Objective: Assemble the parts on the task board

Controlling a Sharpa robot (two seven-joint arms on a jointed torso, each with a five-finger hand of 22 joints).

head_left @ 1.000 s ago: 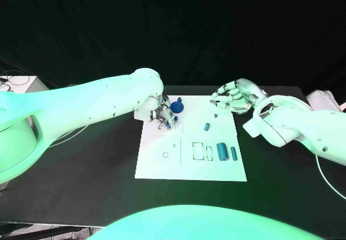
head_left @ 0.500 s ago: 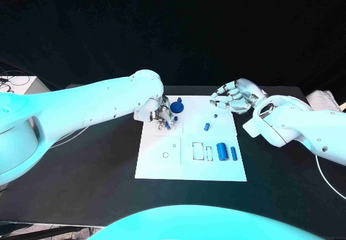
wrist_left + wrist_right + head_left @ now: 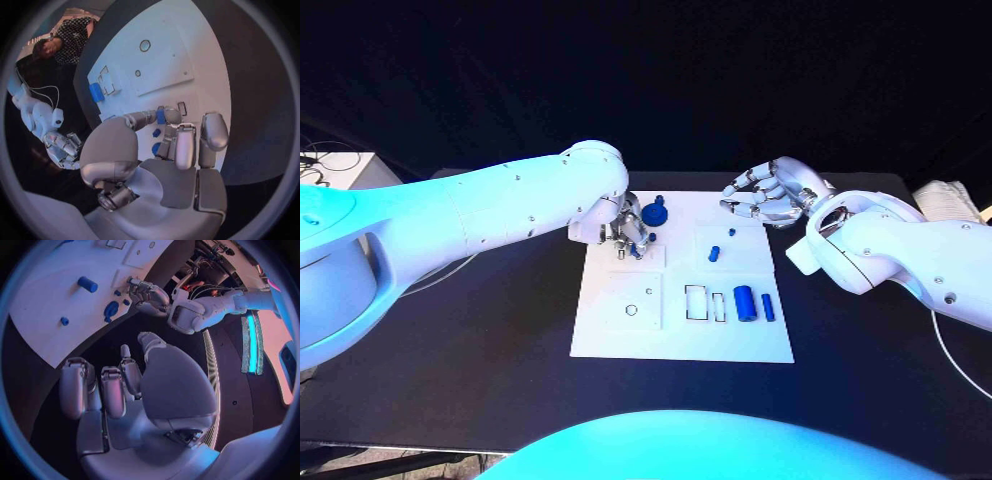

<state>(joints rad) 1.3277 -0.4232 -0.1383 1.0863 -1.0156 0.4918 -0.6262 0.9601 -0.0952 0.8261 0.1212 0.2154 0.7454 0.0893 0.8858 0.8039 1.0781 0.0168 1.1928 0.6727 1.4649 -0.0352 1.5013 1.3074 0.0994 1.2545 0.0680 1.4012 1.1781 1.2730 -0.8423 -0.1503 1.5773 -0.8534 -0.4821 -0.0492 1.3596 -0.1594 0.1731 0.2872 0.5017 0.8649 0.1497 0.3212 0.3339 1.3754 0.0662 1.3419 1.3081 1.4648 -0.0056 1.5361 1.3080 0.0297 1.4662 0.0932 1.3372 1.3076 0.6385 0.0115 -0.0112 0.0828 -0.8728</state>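
The white task board (image 3: pixel 678 325) lies mid-table. My left hand (image 3: pixel 625 226) hovers over its far left corner, and its thumb and a finger pinch a small blue peg (image 3: pixel 160 115). One more small blue bit lies on the board just by those fingers. A blue gear-shaped part (image 3: pixel 655 211) stands beside the hand. Two small blue parts (image 3: pixel 714 253) lie at the board's far right, and a blue cylinder (image 3: pixel 744 302) with a thinner pin (image 3: pixel 767 307) lies lower right. My right hand (image 3: pixel 764 197) hangs off the far right corner, fingers curled in, holding nothing.
Empty slots (image 3: pixel 694 301) and small holes (image 3: pixel 632 310) mark the board's near half. Black table (image 3: pixel 473 330) surrounds the board. The right wrist view shows the board (image 3: pixel 50 315) and my left hand (image 3: pixel 149 294) beyond my own fingers.
The left hand's fingers have shifted very slightly over the board's far left corner. The right hand has stayed put.
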